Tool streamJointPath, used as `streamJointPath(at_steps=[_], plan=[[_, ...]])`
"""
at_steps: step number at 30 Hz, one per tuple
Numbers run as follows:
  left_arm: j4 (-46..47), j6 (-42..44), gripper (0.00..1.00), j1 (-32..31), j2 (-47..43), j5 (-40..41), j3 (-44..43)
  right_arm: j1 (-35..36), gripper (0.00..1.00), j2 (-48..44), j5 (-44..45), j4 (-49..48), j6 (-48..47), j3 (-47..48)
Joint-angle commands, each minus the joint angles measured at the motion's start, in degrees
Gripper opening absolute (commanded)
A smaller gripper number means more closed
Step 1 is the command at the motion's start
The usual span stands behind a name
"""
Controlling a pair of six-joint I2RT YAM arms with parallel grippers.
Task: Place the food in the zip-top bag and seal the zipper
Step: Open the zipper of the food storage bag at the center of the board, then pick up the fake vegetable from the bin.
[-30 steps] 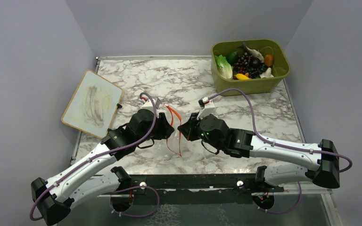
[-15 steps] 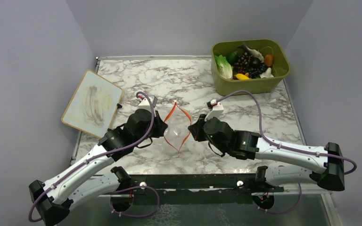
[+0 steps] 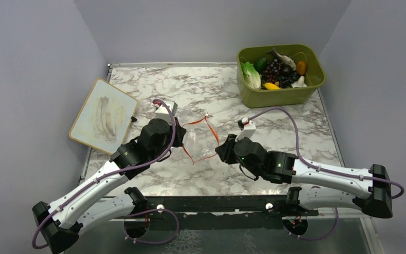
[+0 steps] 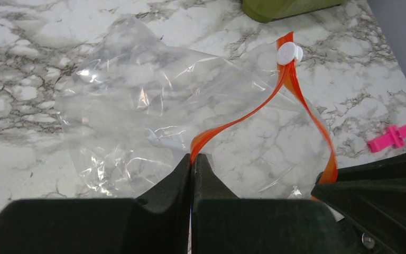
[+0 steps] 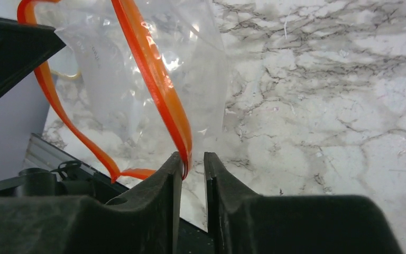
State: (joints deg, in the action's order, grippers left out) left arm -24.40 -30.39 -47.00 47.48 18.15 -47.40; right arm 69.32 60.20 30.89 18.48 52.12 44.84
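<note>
The clear zip-top bag (image 3: 195,142) hangs between my two grippers at mid-table, its mouth spread wide. Its orange-red zipper (image 4: 243,119) loops round the mouth, with a white slider (image 4: 288,53) at the far end. My left gripper (image 4: 193,157) is shut on the near strip. My right gripper (image 5: 193,156) stands slightly open: the other strip (image 5: 158,84) rests against one finger, with a gap to the other. The food (image 3: 275,71), lettuce, grapes, fish and orange and yellow pieces, lies in the olive bin (image 3: 280,96) at the back right.
A small whiteboard (image 3: 103,116) lies at the table's left edge. A pink clip (image 4: 392,138) lies on the marble to the right of the bag. Grey walls close in the left, back and right sides.
My left gripper closed on the strip and my right jaws parted a little. The arms drew apart, the right one rightward and slightly toward the near edge, and the bag mouth widened from a narrow slit.
</note>
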Motion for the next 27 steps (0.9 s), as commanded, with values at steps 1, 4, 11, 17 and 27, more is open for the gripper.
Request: streamJointPath(at_steps=[1, 4, 11, 17, 27], plan=[[7.4, 6.51, 0.0, -0.19, 0.2, -5.0, 0.21, 0.29, 0.3, -0.71, -0.5, -3.14, -4.92, 4.25], [7.41, 8.68, 0.0, -0.19, 0.5, -4.78, 0.62, 0.29, 0.42, -1.83, 2.03, -3.2, -11.87, 8.18], [10.04, 14.89, 0.0, -0.17, 2.57, -2.59, 1.67, 0.21, 0.67, 1.39, 12.67, -5.25, -29.93, 17.54], [9.95, 15.55, 0.0, -0.19, 6.44, -5.51, -1.59, -3.68, 0.68, 5.54, 9.16, -8.55, -43.22, 23.43], [6.07, 22.02, 0.0, -0.19, 3.83, -9.41, -1.69, -23.72, 0.6, 14.22, -3.25, -7.73, -47.73, 31.35]])
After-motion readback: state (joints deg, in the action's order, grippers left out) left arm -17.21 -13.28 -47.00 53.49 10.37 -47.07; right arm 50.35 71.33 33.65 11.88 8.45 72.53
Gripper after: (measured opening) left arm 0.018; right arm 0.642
